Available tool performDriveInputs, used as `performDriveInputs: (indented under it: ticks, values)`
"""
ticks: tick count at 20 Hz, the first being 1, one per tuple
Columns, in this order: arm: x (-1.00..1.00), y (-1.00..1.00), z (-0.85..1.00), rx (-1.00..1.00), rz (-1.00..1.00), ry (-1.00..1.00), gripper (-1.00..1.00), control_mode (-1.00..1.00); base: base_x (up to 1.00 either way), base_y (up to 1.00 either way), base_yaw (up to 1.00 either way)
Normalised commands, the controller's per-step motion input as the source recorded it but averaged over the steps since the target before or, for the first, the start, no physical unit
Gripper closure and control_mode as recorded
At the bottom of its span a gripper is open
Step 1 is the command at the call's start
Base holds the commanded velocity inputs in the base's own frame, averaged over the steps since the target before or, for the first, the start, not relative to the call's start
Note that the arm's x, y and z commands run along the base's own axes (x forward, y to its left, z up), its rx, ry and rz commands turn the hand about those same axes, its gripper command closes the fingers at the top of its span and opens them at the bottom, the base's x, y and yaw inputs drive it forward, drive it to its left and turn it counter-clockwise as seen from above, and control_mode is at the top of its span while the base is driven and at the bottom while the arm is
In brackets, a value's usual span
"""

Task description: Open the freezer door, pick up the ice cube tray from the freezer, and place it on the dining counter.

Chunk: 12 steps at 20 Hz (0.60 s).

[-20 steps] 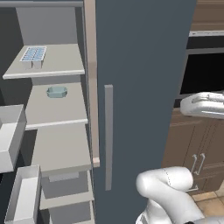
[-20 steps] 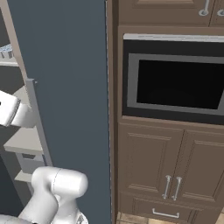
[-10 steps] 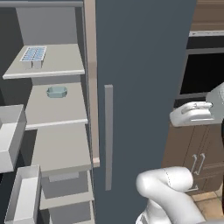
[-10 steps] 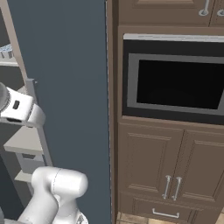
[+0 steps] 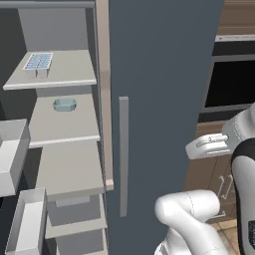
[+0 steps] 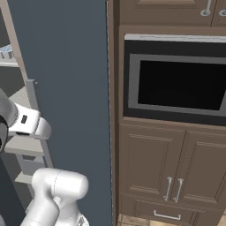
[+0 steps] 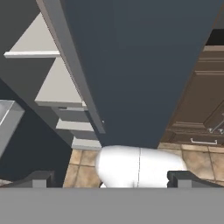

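The ice cube tray [image 5: 38, 62] lies on the top shelf [image 5: 52, 74] in the freezer [image 5: 55, 30]. A small container [image 5: 64, 104] sits on the shelf below. The oven [image 6: 181, 86] is far right.

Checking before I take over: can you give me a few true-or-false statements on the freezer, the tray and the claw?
1. The ice cube tray lies on the top shelf of the open freezer. True.
2. The claw is holding the tray. False: its tips stand wide apart with nothing between them.
3. A pale-teal container sits on the shelf below the tray. True.
4. The wider slate-blue door stands open. False: it is shut.
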Motion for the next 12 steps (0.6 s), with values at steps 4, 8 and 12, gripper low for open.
performDriveInputs:
  ticks: [4,8,12]
  values:
    - [0.00,-0.03,0.03,0.00,0.00,0.03,-1.00,-1.00,0.00,0.00,0.00]
    - [0.00,-0.24,0.13,0.00,-0.05,0.03,-1.00,-1.00,0.00,0.00,0.00]
    - [0.00,-0.41,0.00,0.00,-0.07,0.01,-1.00,-1.00,0.00,0.00,0.00]
